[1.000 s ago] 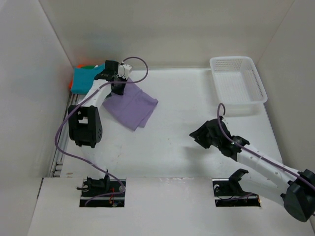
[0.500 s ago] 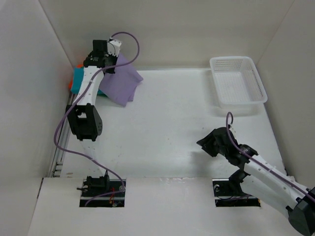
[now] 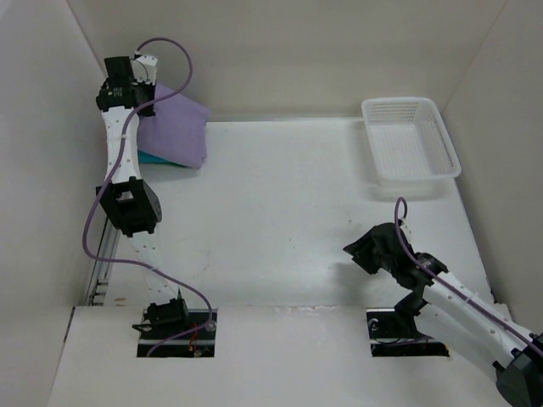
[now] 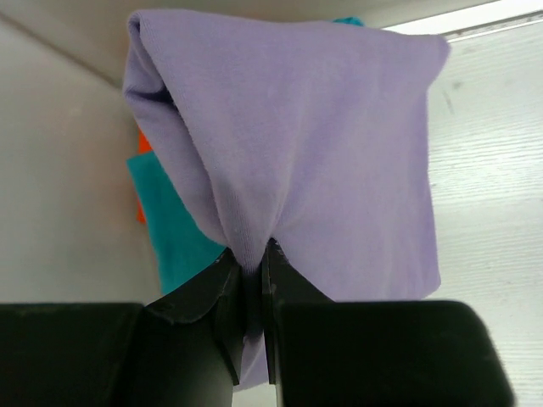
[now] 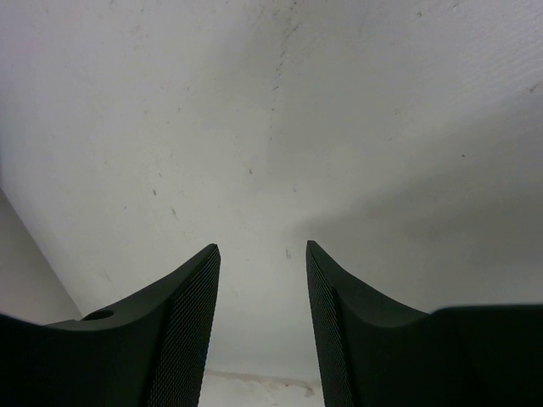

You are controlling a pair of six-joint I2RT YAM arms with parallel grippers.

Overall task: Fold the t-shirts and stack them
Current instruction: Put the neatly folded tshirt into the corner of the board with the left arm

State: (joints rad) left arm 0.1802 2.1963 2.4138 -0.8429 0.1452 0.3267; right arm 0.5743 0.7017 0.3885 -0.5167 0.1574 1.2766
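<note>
My left gripper (image 3: 146,91) is raised in the far left corner, shut on a pinched fold of the lavender t-shirt (image 3: 176,127). In the left wrist view the fold runs between the jaws of the left gripper (image 4: 252,254), and the folded lavender t-shirt (image 4: 322,153) hangs over the stack. Below it, the teal t-shirt (image 4: 174,229) and a sliver of the orange t-shirt (image 4: 142,140) show; a teal edge (image 3: 157,159) peeks out in the top view. The dark green one is out of view. My right gripper (image 3: 361,252) hovers low at the near right, open and with nothing between its fingers (image 5: 193,288).
A white mesh basket (image 3: 411,140) stands at the far right against the wall. The left wall and back wall meet close behind the stack. Bare white table (image 3: 280,212) lies between the two arms.
My left arm has lifted the lavender shirt off the table and swung it left and back over the stack in the corner. The right arm has drawn back toward its base.
</note>
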